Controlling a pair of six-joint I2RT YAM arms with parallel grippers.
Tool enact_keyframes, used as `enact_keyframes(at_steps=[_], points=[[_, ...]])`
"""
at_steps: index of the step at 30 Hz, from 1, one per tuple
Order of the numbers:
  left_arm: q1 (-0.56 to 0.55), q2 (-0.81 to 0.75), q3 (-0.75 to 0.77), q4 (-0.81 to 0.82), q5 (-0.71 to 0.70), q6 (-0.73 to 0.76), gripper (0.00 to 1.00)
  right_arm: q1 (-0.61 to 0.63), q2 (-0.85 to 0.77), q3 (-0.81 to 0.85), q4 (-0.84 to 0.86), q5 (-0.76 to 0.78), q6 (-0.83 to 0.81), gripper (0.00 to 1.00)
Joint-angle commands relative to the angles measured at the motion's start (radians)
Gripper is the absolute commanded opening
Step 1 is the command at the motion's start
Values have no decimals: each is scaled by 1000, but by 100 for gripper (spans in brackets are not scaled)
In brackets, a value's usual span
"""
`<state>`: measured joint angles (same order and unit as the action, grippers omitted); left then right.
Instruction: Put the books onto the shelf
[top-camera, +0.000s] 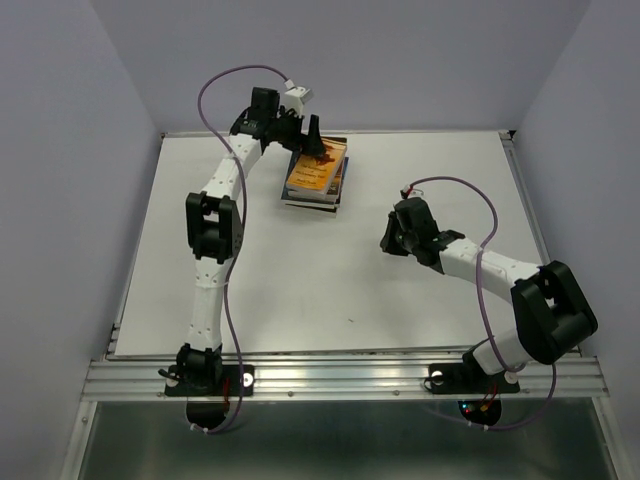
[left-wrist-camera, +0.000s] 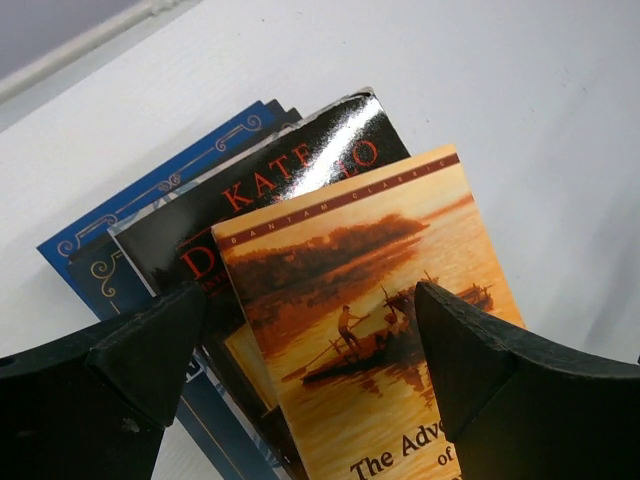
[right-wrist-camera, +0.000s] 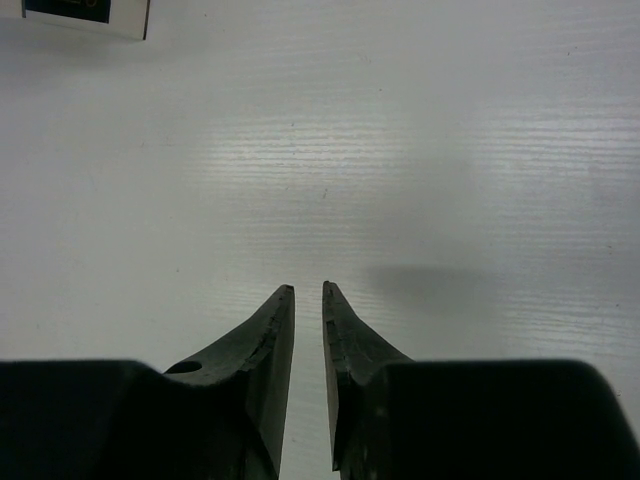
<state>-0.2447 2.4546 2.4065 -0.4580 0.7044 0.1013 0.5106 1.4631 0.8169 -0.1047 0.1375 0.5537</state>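
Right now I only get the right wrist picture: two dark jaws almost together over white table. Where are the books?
Observer: In one pile, the books lie toward the far side of the table, left of your arm.
Operator: Is anything holding them?
Observer: No. The left arm reaches over the pile, its jaws wide open above the top book.
Operator: What is the top one?
Observer: An orange book showing a figure on a raft, over a dark book and blue ones.
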Motion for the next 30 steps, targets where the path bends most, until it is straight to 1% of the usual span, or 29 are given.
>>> enact_keyframes(at_steps=[1,4,5,7,8,9,10,11,13,14,15,16,17,20,21,23,24,26,27,28,29,30], points=[[2,-28,56,107,-71,-46,99,-6,-23,34,8,2,11,24],[2,-51,56,110,-112,-83,99,-6,-23,33,5,5,11,25],[2,-69,48,107,-131,-87,99,-6,-23,33,2,10,15,29],[2,-91,40,107,-192,-139,99,-6,-27,31,0,16,22,33],[2,-103,42,102,-225,-152,99,-6,-30,31,0,23,26,36],[4,-136,42,93,-290,-167,99,-6,-41,33,-1,40,29,48],[5,-158,37,90,-308,-176,99,-6,-47,33,-7,53,32,53],[7,-210,17,93,-363,-183,99,-6,-64,36,-10,83,37,72],[8,-267,-10,87,-402,-202,99,-6,-84,37,-18,115,41,96],[10,-299,-35,85,-414,-227,99,-15,-95,37,-26,129,46,100],[16,-374,-99,90,-443,-248,99,-15,-115,36,-29,160,48,100],[19,-417,-136,91,-454,-259,99,-15,-125,37,-35,175,49,100],[25,-507,-226,100,-500,-282,99,-15,-144,39,-55,204,55,100],[25,-665,-421,145,-638,-333,99,-15,-173,38,-98,258,55,100],[25,-781,-586,200,-758,-386,99,-15,-185,30,-107,293,54,100],[25,-891,-744,240,-860,-446,99,-15,-227,18,-118,312,34,100],[27,-995,-897,269,-952,-519,99,-15,-256,5,-127,324,34,100],[27,-1086,-1036,292,-1023,-601,99,-15,-285,-7,-133,335,35,100],[27,-1171,-1172,306,-1071,-638,99,-15,-297,-13,-139,365,41,100],[27,-1213,-1232,323,-1074,-675,99,-15,-309,-19,-150,388,48,100],[27,-1288,-1341,350,-1098,-692,99,-15,-335,-24,-153,425,46,100],[25,-1289,-1389,354,-1099,-713,99,-15,-348,-28,-155,448,46,100]])
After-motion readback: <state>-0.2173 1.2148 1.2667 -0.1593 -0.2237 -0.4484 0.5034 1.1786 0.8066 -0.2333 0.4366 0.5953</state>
